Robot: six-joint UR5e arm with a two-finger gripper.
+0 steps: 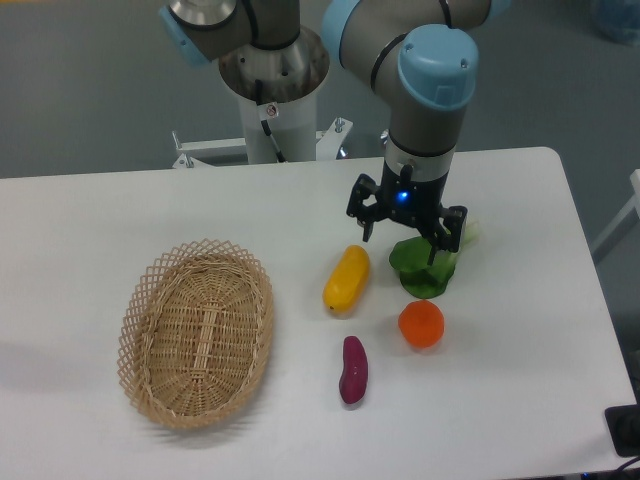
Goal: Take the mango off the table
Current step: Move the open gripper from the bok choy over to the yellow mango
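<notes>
**Claw spread and empty, hanging just right of the mango**

Your mango [346,278] lies flat on the table [520,400], near the middle, its long axis running from upper right to lower left, with the lower end shading to orange. Nothing touches it, so you have free room on both long sides.

The claw [403,238] hangs with its fingers spread apart and nothing between them. It sits above the leafy green vegetable [424,266] rather than over the mango; one fingertip is close to the mango's upper end, the other in front of the greens. By my reading you are not yet lined up, and need to shift left before coming down.

The orange [421,323] lies near the mango's lower right, the purple sweet potato [354,369] below it, both apart from it. The wicker basket [196,332] sits well apart to the left. The greens are the closest neighbour; a finger could snag them during your descent.
</notes>
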